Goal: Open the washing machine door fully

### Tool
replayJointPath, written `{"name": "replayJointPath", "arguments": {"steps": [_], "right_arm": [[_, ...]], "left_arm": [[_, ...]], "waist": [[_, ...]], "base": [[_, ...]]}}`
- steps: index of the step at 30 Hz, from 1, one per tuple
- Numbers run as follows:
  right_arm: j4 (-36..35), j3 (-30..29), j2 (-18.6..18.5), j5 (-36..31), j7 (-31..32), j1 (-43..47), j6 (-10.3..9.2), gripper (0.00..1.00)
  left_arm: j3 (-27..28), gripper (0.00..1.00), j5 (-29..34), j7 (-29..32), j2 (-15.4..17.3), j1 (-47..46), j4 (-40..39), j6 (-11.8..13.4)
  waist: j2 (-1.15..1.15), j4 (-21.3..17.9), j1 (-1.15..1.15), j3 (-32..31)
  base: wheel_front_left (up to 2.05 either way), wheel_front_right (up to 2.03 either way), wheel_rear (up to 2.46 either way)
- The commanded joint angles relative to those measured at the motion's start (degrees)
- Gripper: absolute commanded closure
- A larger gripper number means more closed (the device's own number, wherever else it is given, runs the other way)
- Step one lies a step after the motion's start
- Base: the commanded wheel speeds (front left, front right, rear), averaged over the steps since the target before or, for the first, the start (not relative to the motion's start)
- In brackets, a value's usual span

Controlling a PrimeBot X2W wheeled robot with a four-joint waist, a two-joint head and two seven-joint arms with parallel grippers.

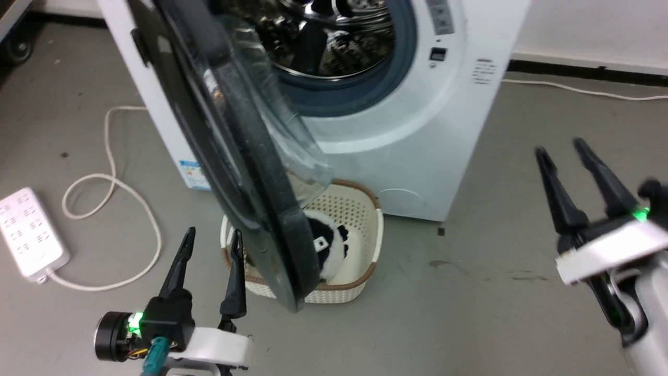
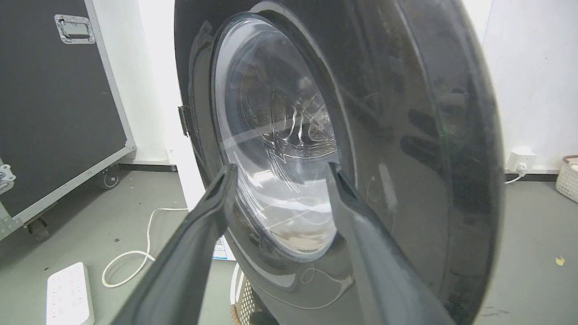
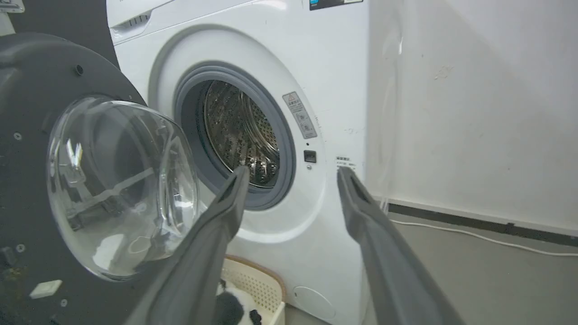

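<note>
Grey floor (image 1: 469, 313), white washer (image 1: 417, 130) at 12 o'clock, door about half open.
Left gripper (image 1: 214, 232) fingers apart and empty at 7 o'clock, tips just beside the outer face of the washing machine door (image 1: 245, 156) (contact: cannot tell). Right gripper (image 1: 559, 147) fingers apart too, empty, at 4 o'clock, well clear of the door and on its inner side. Door stands nearly edge-on to the head camera, over a basket (image 1: 373, 230) holding a black-and-white plush (image 1: 329, 245). Likely step: widening the swing, not yet full. Next move probably calls for a push on the inner face toward 9 o'clock, or hooking the rim; pressing the outer face would close it.
</note>
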Motion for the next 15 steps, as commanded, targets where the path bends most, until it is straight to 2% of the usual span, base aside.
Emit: {"name": "replayJointPath", "arguments": {"steps": [1, 6, 9, 11, 15], "right_arm": [[-1.8, -2.9, 1.3, -6.2, -1.1, 3.0, 0.06, 0.0], [-8.8, -12.8, 9.3, -22.1, -1.8, 12.2, 0.06, 0.0], [-13.5, -16.7, 15.1, -28.5, -1.8, 17.6, 0.06, 0.0], [-15.3, -18.1, 18.0, -30.7, -1.8, 20.7, 0.06, 0.0], [-16.3, -19.6, 20.4, -31.3, -1.9, 25.6, 0.06, 0.0]], "left_arm": [[0.7, 0.0, -0.1, -0.3, 0.1, 1.3, -0.3, -0.6], [1.9, 0.0, 0.1, -0.3, -0.2, 2.0, -0.2, -1.6], [2.4, 0.0, 0.2, -0.3, -0.5, 2.7, 0.0, -2.1], [2.6, 0.0, 0.4, -0.3, -0.6, 3.3, 0.2, -2.3], [2.5, 0.0, 1.3, -0.3, -0.7, 4.2, 0.9, -2.8]], "waist": [[0.0, -1.4, 0.0, -0.7], [0.0, -2.5, 0.0, -0.8], [0.0, -2.9, 0.0, -1.2], [0.0, -3.1, 0.0, -1.4], [0.0, -3.0, 0.0, -1.8]], "base": [[0.0, 0.0, 0.0], [0.0, 0.0, 0.0], [0.0, 0.0, 0.0], [0.0, 0.0, 0.0], [0.0, 0.0, 0.0]]}}
